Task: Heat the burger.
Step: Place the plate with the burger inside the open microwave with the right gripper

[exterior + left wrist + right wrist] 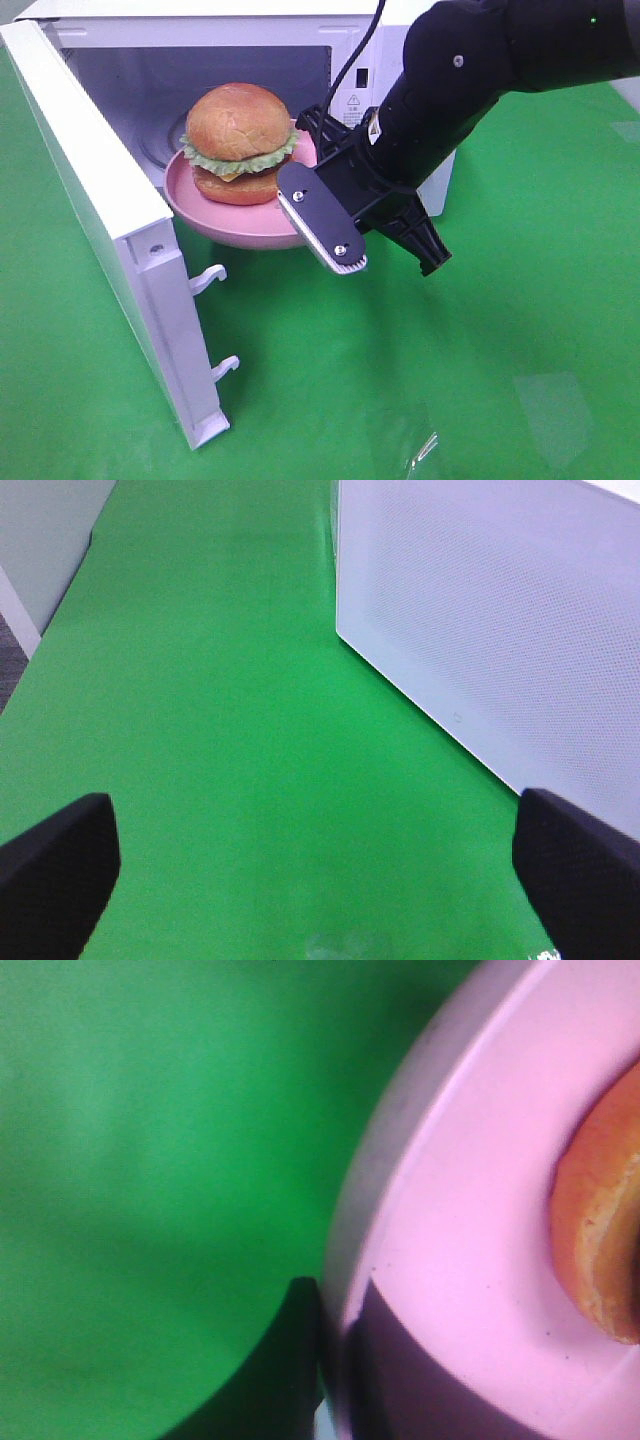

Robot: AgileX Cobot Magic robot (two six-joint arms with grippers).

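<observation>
Green mat [500,350] all round. Your right gripper [308,218] is clamped on the plate [190,190] rim, with the burger [238,140] on it, halfway into the open microwave [200,15]. Your left gripper [320,870] is spread wide, holding nothing.

**Burger [238,140] upright and whole, upper left of centre**

In the high view you see the burger sitting level on the pink plate [205,212], nearer its far side. Its top bun is a glossy golden-brown dome. Ruffled green lettuce sticks out all round beneath it, above an orange-brown patty and the bottom bun. In the right wrist view only a blurred orange-brown edge shows, at the right of the frame.
</observation>
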